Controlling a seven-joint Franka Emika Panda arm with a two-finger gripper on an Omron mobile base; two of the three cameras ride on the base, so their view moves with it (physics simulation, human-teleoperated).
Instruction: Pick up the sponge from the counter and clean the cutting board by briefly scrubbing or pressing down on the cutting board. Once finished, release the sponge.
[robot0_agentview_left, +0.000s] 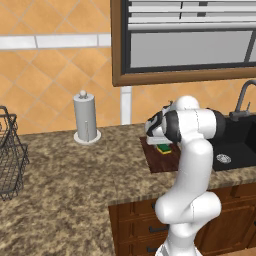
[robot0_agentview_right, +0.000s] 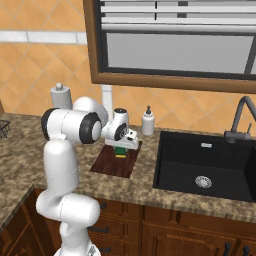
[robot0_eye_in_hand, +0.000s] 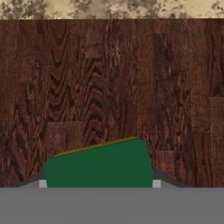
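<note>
Green-topped sponge (robot0_eye_in_hand: 98, 164) sits pinched in the pincer (robot0_eye_in_hand: 99, 183), its long side running across from one fingertip to the other. Directly beneath lies the cutting board (robot0_eye_in_hand: 109, 83) on the counter (robot0_agentview_left: 75, 175); pressing straight down looks like the coming move.

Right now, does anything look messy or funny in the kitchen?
Nothing stands out. The gripper holds the sponge down on the cutting board, which lies flat on the counter. No spill or damage shows.
</note>
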